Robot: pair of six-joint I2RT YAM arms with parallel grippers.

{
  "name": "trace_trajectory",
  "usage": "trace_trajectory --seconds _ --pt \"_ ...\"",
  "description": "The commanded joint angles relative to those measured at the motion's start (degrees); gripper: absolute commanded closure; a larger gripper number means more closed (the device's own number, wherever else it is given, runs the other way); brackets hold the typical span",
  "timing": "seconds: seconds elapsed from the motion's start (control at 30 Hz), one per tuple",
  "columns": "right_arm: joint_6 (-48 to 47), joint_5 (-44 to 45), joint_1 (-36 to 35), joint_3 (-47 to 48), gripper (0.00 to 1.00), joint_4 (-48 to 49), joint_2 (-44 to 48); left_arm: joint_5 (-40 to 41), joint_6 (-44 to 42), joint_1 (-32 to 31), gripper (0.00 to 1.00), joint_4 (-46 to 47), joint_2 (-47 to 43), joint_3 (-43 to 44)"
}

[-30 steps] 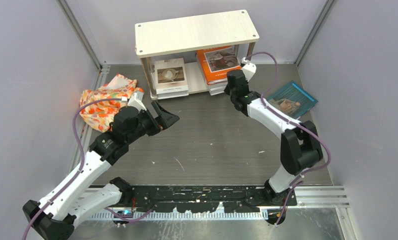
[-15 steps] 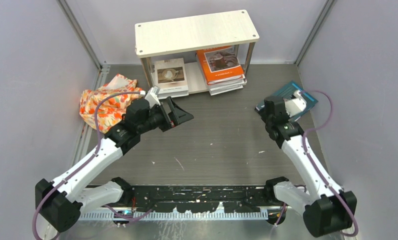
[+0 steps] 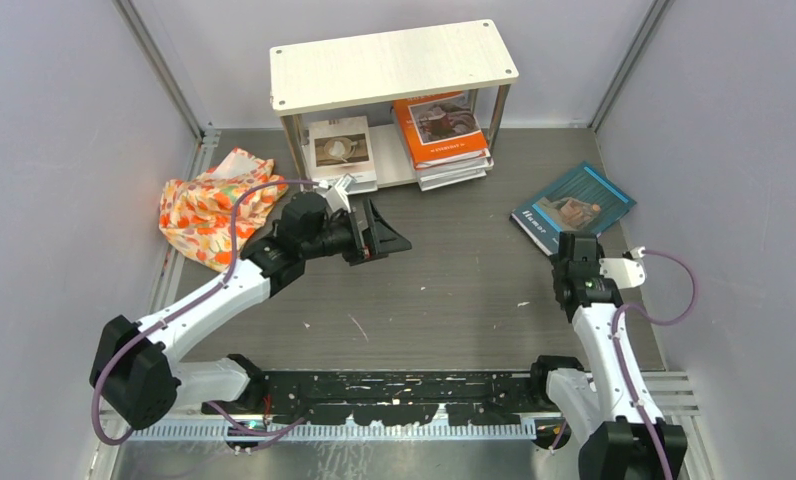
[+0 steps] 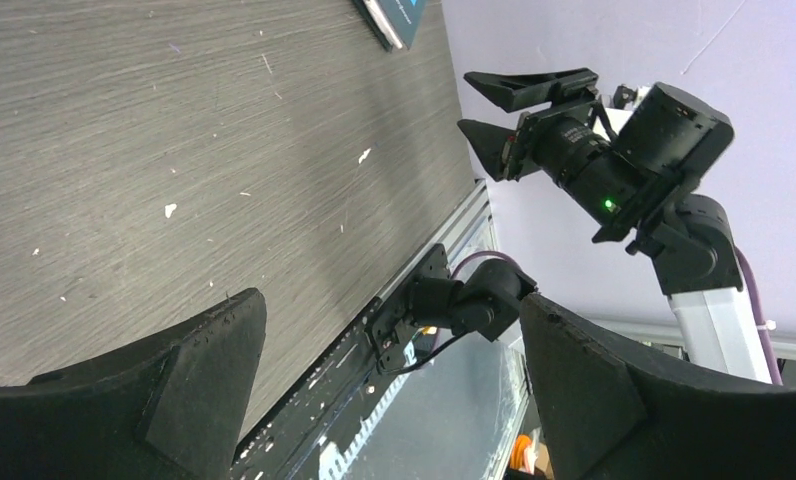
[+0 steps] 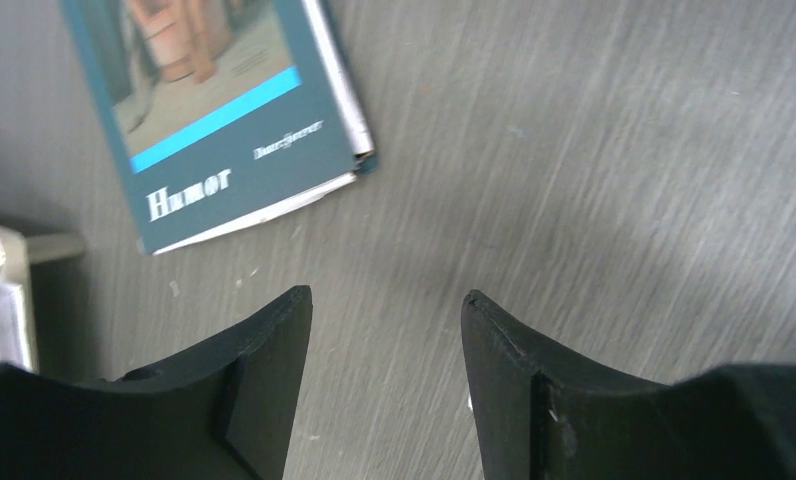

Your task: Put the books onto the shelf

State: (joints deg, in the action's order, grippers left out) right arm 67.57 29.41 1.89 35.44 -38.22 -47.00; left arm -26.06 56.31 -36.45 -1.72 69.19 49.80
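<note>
The teal "Humor" book (image 3: 574, 207) (image 5: 204, 100) lies flat at the right of the table (image 3: 444, 290), off the shelf (image 3: 394, 62), just ahead of the right gripper (image 3: 571, 242) (image 5: 386, 300), its fingers parted and empty. The left gripper (image 3: 384, 232) (image 4: 389, 310) hangs mid-table, jaws spread wide, holding nothing.

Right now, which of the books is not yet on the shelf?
The teal "Humor" book: it lies flat on the table to the right, while the orange-topped stack and the coffee-cup book sit on the shelf's lower board.

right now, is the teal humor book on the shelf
No, the teal Humor book lies flat on the table, off to the right of the shelf.
</note>
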Motion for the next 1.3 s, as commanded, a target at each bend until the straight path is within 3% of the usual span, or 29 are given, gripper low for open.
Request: trace_trajectory --seconds 0.0,0.53,1.27 --pt "2.3 -1.2 3.4 -2.0 0.38 4.0 -2.1 -2.3 -1.5 -0.4 0.03 4.9 -0.4 1.6" --pt "0.8 -10.4 11.9 -5.0 0.38 22.6 -14.7 -0.5 -3.0 -0.5 0.03 5.4 -2.7 -2.6" --pt "1.0 -13.4 13.5 -2.2 0.44 32.5 -24.4 0.9 -1.1 -0.4 0.04 12.0 -1.0 -6.7"
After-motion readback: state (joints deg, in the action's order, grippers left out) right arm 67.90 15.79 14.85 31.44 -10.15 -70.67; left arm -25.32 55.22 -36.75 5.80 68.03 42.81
